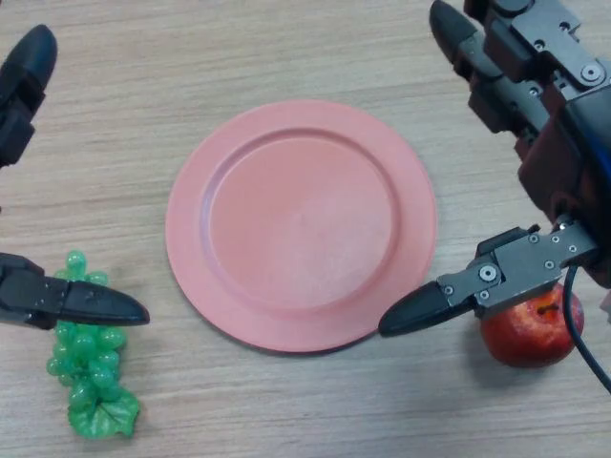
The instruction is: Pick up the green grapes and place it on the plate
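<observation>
A bunch of green grapes [88, 361] with a leaf at its near end lies on the wooden table at the lower left. A pink plate [301, 224] sits empty in the middle. My left hand [57, 301] is at the left edge, open, its thumb stretched over the top of the grapes and its fingers [24, 76] straight, farther back. My right hand [535, 114] is at the right, open and holding nothing, its thumb [430, 307] pointing at the plate's near right rim.
A red apple [531, 330] lies on the table at the lower right, partly under my right hand's thumb.
</observation>
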